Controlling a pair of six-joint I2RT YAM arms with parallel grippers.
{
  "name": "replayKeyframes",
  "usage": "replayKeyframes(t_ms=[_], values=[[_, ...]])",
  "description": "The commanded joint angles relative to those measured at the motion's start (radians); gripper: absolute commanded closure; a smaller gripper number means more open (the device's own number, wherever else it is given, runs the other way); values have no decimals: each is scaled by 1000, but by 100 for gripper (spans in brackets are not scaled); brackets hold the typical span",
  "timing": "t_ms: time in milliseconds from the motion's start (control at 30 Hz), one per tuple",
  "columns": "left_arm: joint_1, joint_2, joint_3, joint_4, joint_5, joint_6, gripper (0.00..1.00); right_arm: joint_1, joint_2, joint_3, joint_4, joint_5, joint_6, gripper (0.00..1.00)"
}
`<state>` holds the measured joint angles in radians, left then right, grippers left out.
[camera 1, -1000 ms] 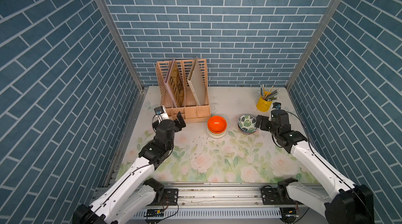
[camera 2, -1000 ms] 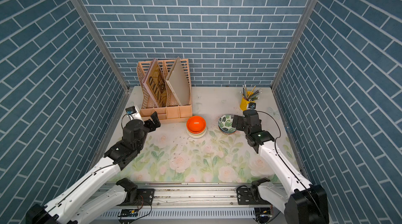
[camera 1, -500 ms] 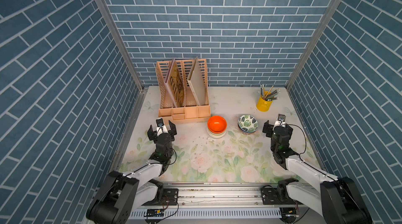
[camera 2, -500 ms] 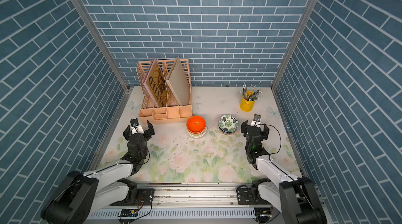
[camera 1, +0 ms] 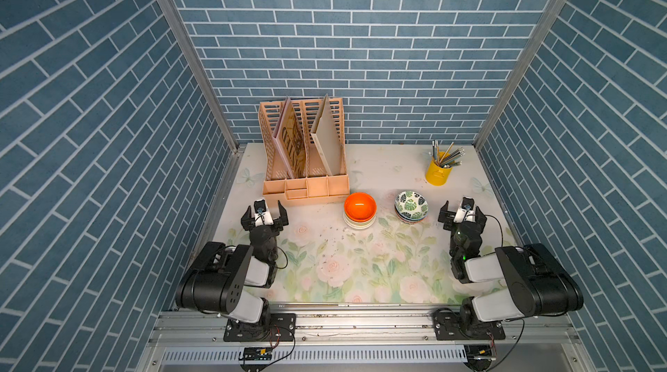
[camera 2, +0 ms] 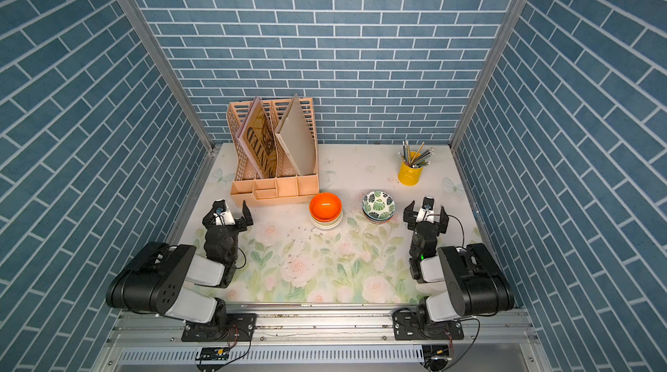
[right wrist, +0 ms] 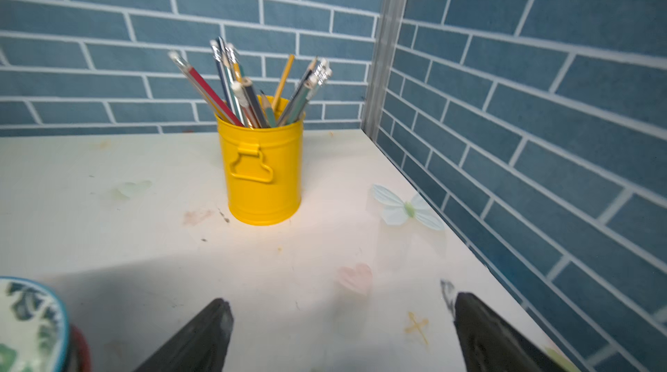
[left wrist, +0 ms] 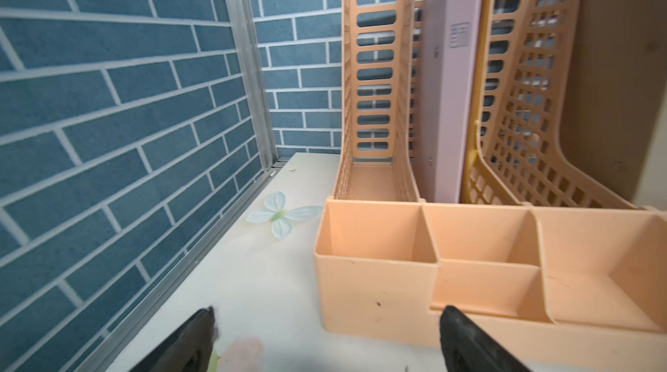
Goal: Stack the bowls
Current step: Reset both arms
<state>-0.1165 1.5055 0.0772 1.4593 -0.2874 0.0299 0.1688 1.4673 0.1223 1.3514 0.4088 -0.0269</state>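
Observation:
Two stacks of bowls stand mid-table in both top views. An orange bowl tops a pile of pale plain ones. To its right, a green-leaf bowl tops a pile of patterned ones. My left gripper is open and empty, well left of the orange stack, facing the organizer. My right gripper is open and empty just right of the leaf bowl, which shows at the edge of the right wrist view with a blue and a red rim beneath.
A peach file organizer with folders stands at the back left, close ahead of the left gripper. A yellow pencil cup stands at the back right. Brick walls close in three sides.
Both arms have drawn back from the bowls toward the front rail and folded low. Both grippers stayed open and empty. The bowl stacks have not moved.

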Motion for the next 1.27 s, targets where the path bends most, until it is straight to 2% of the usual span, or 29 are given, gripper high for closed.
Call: replayKeyframes(t_ms=[0, 33, 67, 100, 133, 167, 200, 1233], values=[[6, 11, 10, 80, 59, 8, 1, -22, 77, -40, 256, -103, -39, 0], [8, 0, 48, -12, 53, -1, 0, -18, 90, -30, 220, -93, -44, 0], [12, 11, 87, -67, 55, -2, 0, -29, 51, 3, 99, -125, -23, 0], [33, 15, 107, -109, 82, -13, 0, -50, 80, 36, 89, -162, -22, 0], [56, 8, 130, -161, 117, -33, 0, -60, 66, 73, -22, -163, -1, 0], [71, 12, 129, -162, 145, -43, 0, -97, 75, 76, -7, -233, 14, 0], [73, 14, 131, -163, 147, -44, 0, -102, 64, 85, -48, -241, 21, 0], [72, 11, 126, -157, 148, -41, 0, -103, 65, 75, -24, -245, 16, 0]])
